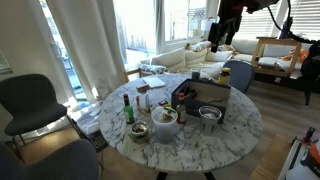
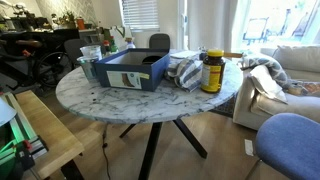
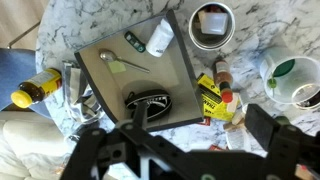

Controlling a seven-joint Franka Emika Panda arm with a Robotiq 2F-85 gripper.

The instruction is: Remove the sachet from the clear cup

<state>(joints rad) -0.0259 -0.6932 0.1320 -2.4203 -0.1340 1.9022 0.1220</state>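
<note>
- My gripper point(image 3: 180, 140) hangs high above the round marble table point(image 1: 235, 135). Its dark fingers point(image 3: 95, 155) are spread wide with nothing between them.
- The small dark brownish-red sachet point(image 1: 165, 112) sits in the wide translucent whitish plastic cup point(image 1: 167, 124). In an exterior view the cup stands upright near the table edge closest to the camera.
- On one side of the cup I see a small low dish with green bits point(image 1: 139, 130) and a tall green glass bottle point(image 1: 127, 108). On the other side is a silvery metal bowl point(image 1: 209, 116).
- Behind the cup lies a dark blue square tray point(image 1: 200, 97), directly under my wrist camera.
- A yellow-lidded amber jar point(image 2: 212, 72) stands near the opposite edge, on the tray's other side from the cup.
- In the wrist view a yellow packet point(image 3: 208, 98) lies against the tray's side.
</note>
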